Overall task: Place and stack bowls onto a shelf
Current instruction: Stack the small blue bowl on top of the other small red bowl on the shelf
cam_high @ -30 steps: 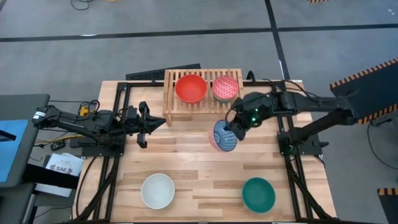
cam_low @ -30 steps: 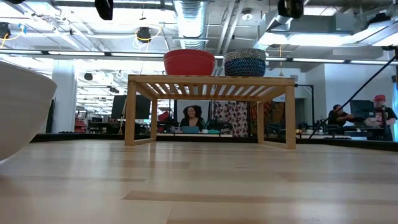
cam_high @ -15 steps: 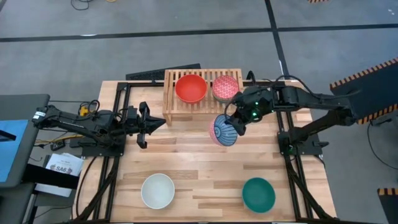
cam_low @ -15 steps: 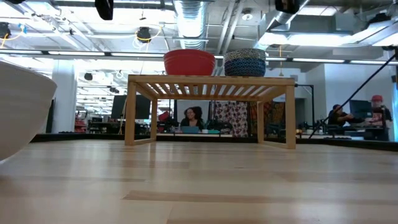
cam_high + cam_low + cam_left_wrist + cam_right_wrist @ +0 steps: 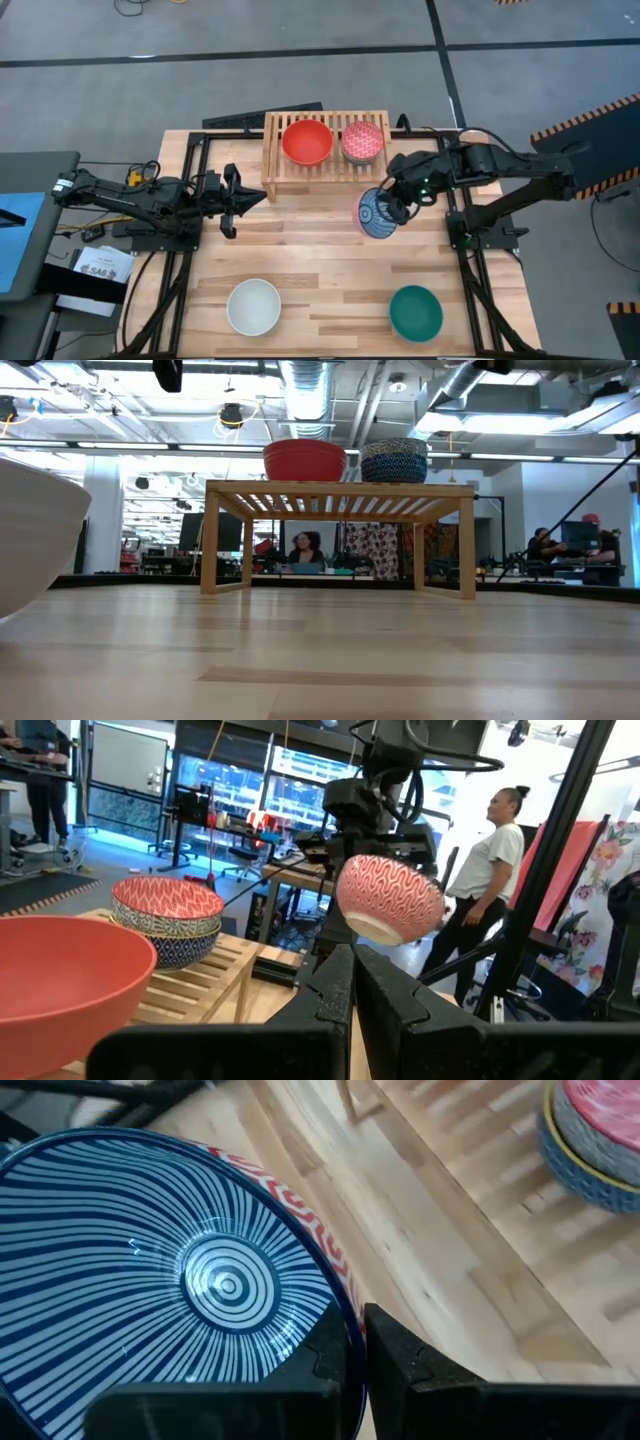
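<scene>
Slippage looked like the main hazard, because the right end effector (image 5: 398,208) pinched only the thin rim of the blue-and-white striped bowl (image 5: 377,214), its two fingers (image 5: 400,1355) pressed nearly together on either side of the wall, so the bowl hung tilted in the air just off the front right corner of the shelf (image 5: 325,176) with the table (image 5: 320,270) below it. A jolt or a clip against the shelf edge could probably twist it loose or nudge the two-bowl stack (image 5: 362,141) beside the red bowl (image 5: 307,141); setting it down off-centre might topple that stack. The left end effector (image 5: 237,200) waited over the left side of the table, fingers (image 5: 385,1010) pressed together and holding nothing. The white bowl (image 5: 253,306) and the teal bowl (image 5: 415,312) sat on the table's near side.
</scene>
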Robot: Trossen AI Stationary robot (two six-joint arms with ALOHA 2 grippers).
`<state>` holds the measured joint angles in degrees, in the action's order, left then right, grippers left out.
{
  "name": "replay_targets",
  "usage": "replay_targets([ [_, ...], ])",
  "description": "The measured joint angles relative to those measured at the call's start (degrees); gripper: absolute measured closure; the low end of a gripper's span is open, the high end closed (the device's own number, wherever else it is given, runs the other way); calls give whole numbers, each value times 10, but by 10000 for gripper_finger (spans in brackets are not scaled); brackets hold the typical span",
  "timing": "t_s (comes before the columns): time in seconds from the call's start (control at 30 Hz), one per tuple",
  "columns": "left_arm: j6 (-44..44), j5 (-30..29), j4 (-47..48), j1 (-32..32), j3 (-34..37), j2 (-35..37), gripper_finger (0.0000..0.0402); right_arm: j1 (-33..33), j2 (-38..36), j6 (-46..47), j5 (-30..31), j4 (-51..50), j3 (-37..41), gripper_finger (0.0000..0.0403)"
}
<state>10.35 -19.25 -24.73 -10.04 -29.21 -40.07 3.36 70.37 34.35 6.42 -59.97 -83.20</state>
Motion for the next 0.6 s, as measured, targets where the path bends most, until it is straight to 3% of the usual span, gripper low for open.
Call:
replay_targets([
  [0.17,5,0,0,0,0,0,402,-30,-24,-2,-1,-3,-1,365],
  [0.3,5,0,0,0,0,0,401,-75,-29,-27,-6,-7,-45,365],
  [0.6,0,0,0,0,0,0,401,-208,100,-101,-4,-92,-230,365],
])
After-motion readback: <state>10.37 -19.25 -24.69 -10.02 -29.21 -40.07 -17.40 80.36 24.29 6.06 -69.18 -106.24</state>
